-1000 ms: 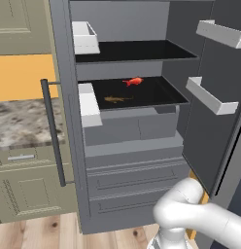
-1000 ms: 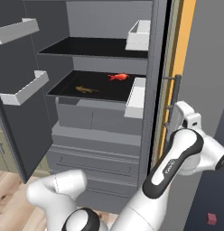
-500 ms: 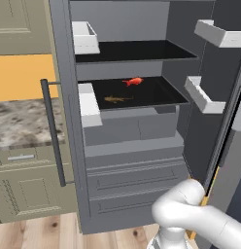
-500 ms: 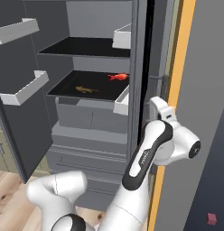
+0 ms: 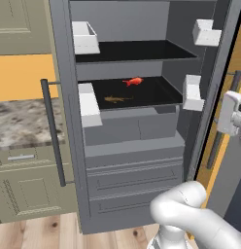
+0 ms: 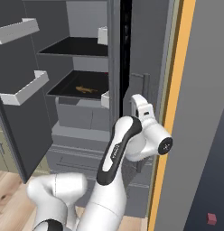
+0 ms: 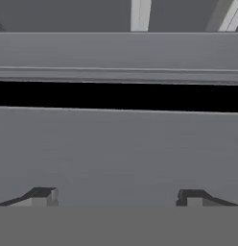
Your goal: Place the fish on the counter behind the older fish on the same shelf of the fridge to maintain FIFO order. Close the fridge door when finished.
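I see the fish point(image 5: 133, 81), small and bright red-orange, lying on the black shelf point(image 5: 161, 95) near the middle of the left base view, behind the dull brown older fish point(image 5: 115, 99). My gripper point(image 7: 116, 197) is spread wide and holds nothing, facing a grey fridge point(image 5: 132, 160) door.

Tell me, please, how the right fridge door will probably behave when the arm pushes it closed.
The right fridge door is tall and carries white bins, so it probably feels heavy. It likely swings stiffly as one panel on its hinge. Its flat grey face looks smooth, so the open pincer might slide along it.
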Available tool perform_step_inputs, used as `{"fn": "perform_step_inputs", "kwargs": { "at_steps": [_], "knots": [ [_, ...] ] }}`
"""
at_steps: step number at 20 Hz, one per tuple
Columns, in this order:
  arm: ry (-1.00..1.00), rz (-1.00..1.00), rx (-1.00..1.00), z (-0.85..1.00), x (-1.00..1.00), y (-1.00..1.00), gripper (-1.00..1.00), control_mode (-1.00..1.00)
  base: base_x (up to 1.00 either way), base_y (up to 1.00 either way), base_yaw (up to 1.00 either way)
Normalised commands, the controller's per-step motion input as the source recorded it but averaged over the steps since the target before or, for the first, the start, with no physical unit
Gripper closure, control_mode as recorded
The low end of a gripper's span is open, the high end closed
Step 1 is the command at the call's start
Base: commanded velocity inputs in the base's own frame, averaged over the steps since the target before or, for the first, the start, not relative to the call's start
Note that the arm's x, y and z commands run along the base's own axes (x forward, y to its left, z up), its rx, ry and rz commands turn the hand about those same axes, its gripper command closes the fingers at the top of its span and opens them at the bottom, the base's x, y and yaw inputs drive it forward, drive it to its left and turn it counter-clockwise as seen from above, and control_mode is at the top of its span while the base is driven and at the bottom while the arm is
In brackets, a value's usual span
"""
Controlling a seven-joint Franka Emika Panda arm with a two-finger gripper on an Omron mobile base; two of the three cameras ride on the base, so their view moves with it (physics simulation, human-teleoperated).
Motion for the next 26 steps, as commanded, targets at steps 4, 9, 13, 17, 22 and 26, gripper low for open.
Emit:
{"fn": "perform_step_inputs", "kwargs": {
  "at_steps": [4,9,13,17,22,26],
  "knots": [
    [0.02,-0.03,0.0,0.0,0.3,0.66,-1.0,-1.0,0.0,0.0,0.0],
    [0.03,-0.07,0.0,0.01,0.5,0.66,-1.0,-1.0,0.0,0.0,0.0],
    [0.02,-0.1,0.0,0.03,0.59,0.64,-1.0,-1.0,0.0,0.0,0.0],
    [0.04,-0.11,0.0,0.13,0.61,0.52,-1.0,-1.0,0.0,0.0,0.0],
    [0.06,-0.11,0.0,0.23,0.68,0.31,-1.0,-1.0,0.0,0.0,0.0],
    [0.08,-0.13,0.0,0.29,0.64,0.17,-1.0,-1.0,0.0,0.0,0.0]
  ]
}}
